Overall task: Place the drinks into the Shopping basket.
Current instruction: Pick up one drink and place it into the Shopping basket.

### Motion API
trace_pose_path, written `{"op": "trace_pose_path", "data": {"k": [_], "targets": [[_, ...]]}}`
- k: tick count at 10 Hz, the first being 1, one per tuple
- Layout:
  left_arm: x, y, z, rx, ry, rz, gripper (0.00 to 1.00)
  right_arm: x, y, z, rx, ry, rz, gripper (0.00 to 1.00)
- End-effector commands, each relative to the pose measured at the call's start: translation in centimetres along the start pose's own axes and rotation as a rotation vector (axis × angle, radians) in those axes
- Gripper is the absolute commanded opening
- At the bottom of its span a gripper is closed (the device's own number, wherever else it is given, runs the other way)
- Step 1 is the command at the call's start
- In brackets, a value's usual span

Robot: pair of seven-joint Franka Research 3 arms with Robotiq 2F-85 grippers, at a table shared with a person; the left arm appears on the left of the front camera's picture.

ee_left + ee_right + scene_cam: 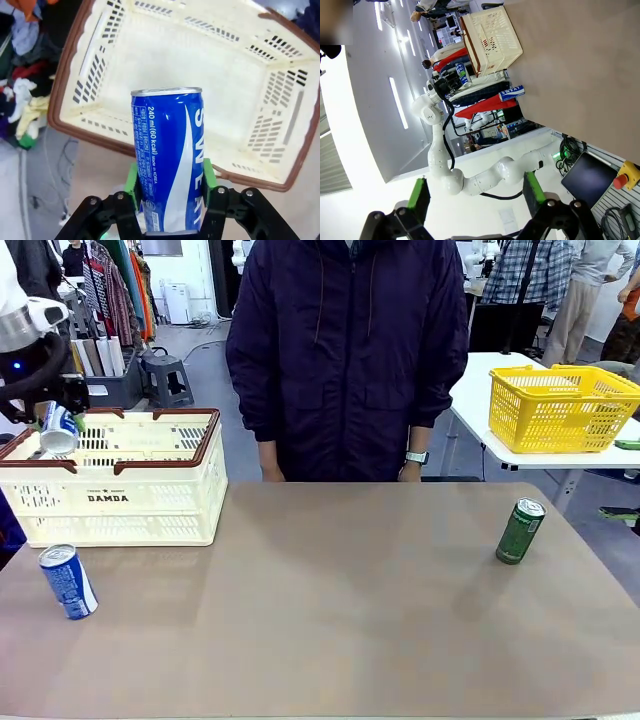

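My left gripper [52, 408] is shut on a blue-and-white drink can [59, 430], tilted above the left end of the Shopping basket [120, 502]. In the left wrist view the can [167, 155] sits between the green pads [131, 182], over the near rim [95, 137] of the basket, whose inside looks bare. A second blue can [68, 581] stands on the table in front of the basket. A green can [521, 531] stands at the table's right. My right gripper [475, 195] is open and holds nothing, well away from the basket [492, 35] and the blue can [512, 93].
A person in a dark jacket [345, 350] stands at the far edge, hands down at the sides. A yellow mesh basket [560, 405] rests on a white table at the back right. The brown tabletop [330, 610] is bare between the two standing cans.
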State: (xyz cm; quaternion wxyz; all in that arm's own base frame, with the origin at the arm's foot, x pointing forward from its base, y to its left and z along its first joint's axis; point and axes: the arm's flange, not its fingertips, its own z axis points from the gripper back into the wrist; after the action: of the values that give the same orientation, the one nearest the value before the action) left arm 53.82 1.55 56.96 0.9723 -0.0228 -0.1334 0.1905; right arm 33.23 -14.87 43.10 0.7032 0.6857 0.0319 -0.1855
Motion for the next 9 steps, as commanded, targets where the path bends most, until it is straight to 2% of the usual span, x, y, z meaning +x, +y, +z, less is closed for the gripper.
{"op": "trace_pose_path", "data": {"k": [1, 5, 6, 7, 9], "targets": [[0.2, 0.4, -0.9, 0.01, 0.001, -0.063, 0.0, -0.1, 0.6, 0.0, 0.004, 0.004, -0.019, 1.0], [-0.1, -0.1, -1.0, 0.009, 0.017, -0.035, 0.0, -0.1, 0.6, 0.0, 0.004, 0.004, -0.019, 1.0], [2.6, -0.8, -1.7, -0.027, -0.072, -0.148, 0.0, -0.1, 0.6, 0.0, 0.004, 0.004, -0.019, 1.0], [4.1, -1.6, -3.0, -0.053, -0.098, -0.195, 0.0, -0.1, 0.6, 0.0, 0.004, 0.004, -0.019, 1.0], [5.0, -2.1, -4.4, -0.127, -0.061, -0.278, 0.0, -0.1, 0.6, 0.0, 0.004, 0.004, -0.019, 1.0]]}}
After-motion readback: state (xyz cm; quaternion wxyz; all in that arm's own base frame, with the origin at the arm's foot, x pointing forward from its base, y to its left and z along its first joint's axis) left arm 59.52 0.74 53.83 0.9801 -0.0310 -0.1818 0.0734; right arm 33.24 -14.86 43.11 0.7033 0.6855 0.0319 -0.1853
